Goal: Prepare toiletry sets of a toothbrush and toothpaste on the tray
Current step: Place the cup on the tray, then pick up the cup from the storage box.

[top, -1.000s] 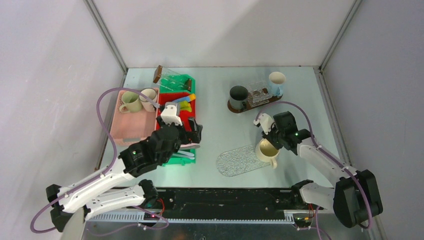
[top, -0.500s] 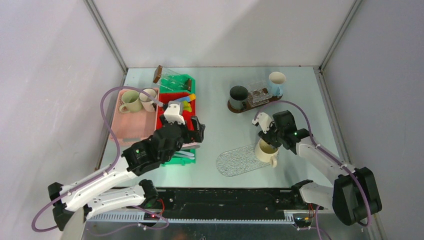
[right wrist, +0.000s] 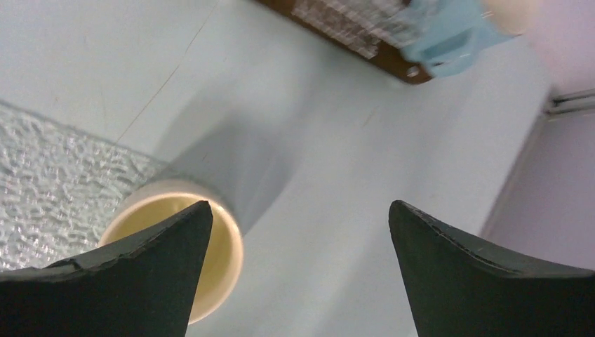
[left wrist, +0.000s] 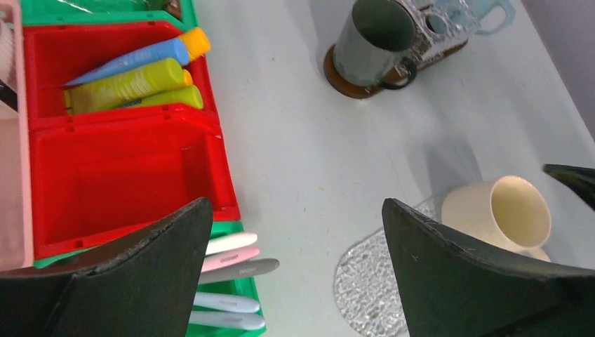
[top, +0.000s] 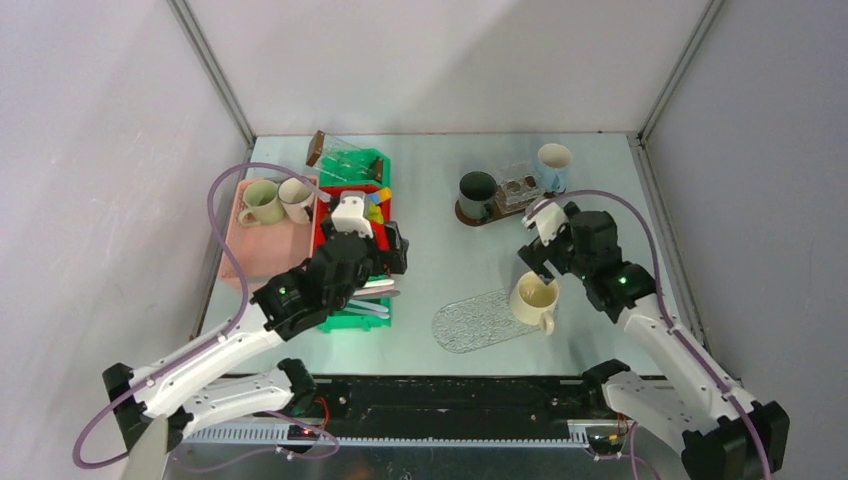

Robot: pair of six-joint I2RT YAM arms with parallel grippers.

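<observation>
Right end effector [right wrist: 298,205] lifted off cream mug [top: 534,297] — pale table [top: 440,230], grey walls [top: 440,60]

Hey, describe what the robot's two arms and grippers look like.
The left arm and right arm have white links with black joints, each showing a small green light and carrying a looping purple cable. The left gripper and right gripper have broad, tapering matte-black fingers.
</observation>
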